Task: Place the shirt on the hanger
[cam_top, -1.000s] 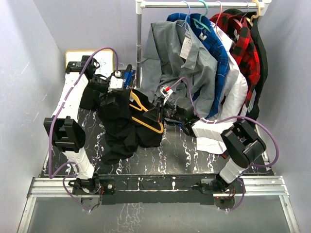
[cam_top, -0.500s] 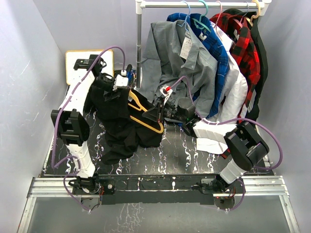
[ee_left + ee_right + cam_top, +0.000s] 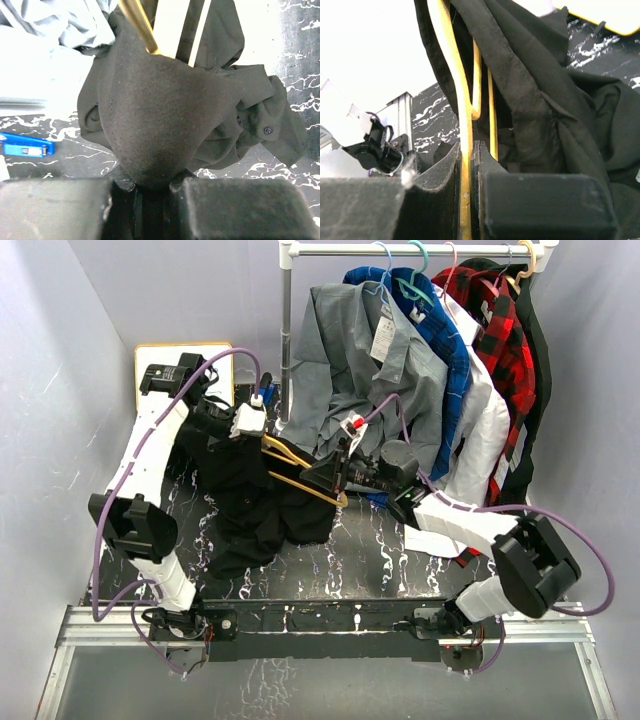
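The black shirt [image 3: 250, 502] lies crumpled on the marbled table, with its upper part lifted. My left gripper [image 3: 232, 430] is shut on a bunch of this cloth. In the left wrist view the shirt [image 3: 160, 110] bulges out from between the jaws of the left gripper [image 3: 152, 187], and a bit of the hanger [image 3: 137, 25] shows above it. The yellow-orange hanger [image 3: 300, 468] runs into the shirt's folds. My right gripper [image 3: 325, 472] is shut on one of its bars. The right wrist view shows the hanger [image 3: 465, 125] pinched in the right gripper [image 3: 469, 150], with the shirt [image 3: 535, 100] draped over its arms.
A clothes rail on a white pole [image 3: 287, 330] stands behind, hung with a grey shirt [image 3: 360, 350], a blue garment [image 3: 440, 330], a white one [image 3: 485, 430] and a red plaid shirt [image 3: 500, 330]. A yellow-edged board [image 3: 185, 365] lies back left. A small blue object [image 3: 25, 147] lies on the table.
My left gripper has shut on the shirt's cloth. The right gripper has carried the hanger up and a little right.
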Motion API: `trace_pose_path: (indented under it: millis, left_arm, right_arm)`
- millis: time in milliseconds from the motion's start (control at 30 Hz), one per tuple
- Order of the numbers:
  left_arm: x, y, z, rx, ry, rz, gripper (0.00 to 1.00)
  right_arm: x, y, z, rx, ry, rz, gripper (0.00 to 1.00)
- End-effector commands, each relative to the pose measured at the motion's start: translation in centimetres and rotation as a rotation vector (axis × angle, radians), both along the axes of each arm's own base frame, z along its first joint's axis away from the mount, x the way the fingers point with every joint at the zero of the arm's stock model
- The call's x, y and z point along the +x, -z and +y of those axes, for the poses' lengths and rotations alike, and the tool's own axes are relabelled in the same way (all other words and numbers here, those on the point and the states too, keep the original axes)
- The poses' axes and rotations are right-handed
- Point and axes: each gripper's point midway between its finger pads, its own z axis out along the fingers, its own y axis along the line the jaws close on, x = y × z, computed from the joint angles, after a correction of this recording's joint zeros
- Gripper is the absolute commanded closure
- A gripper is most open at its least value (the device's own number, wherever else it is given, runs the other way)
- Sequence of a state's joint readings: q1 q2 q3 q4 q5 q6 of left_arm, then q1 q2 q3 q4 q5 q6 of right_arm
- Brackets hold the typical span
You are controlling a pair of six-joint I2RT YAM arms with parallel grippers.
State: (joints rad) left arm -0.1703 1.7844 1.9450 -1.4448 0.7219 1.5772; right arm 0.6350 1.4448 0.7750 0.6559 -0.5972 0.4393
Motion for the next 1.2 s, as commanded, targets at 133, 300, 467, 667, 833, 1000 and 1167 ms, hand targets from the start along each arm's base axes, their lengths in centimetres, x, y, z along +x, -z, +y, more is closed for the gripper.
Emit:
trace_pose_path:
  millis: [133, 300, 467, 667, 833, 1000, 1167]
  left_arm:
    - [-4.8, -8.3, -4.7, -0.301, 0.074, -0.079, 1.0]
    - [-5.3, -10.7, -4.9, -0.336, 0.051, -0.099, 1.0]
    - [-5.1, -11.8, -4.6, -0.325, 0.033, -0.132, 1.0]
    - [-5.0, -14.0, -4.9, -0.373, -0.006, -0.165, 1.0]
    - [-5.9, -15.7, -4.9, -0.425, -0.033, -0.23, 1.0]
    - [-6.1, -16.2, -4.8, -0.429, -0.043, -0.246, 1.0]
    - [-6.5, -16.6, -4.9, -0.439, -0.038, -0.248, 1.0]
  right_arm:
    - [-2.5, -4.8, -2.7, 0.045, 0.085, -0.032, 0.26]
    - [-5.2, -5.4, -6.4, -0.017, 0.147, -0.019, 0.02]
    - [-13.1, -6.3, -9.6, 0.128, 0.021, 0.049, 0.02]
    - [-19.7, -3.8, -11.0, 0.412, -0.228, 0.32, 0.02]
    - [-16.5, -3.5, -12.1, 0.626, -0.083, 0.429, 0.02]
    - [-16.2, -5.8, -9.8, 0.668, -0.248, 0.583, 0.25]
    - [-15.3, -6.8, -7.6, 0.776, -0.348, 0.738, 0.17]
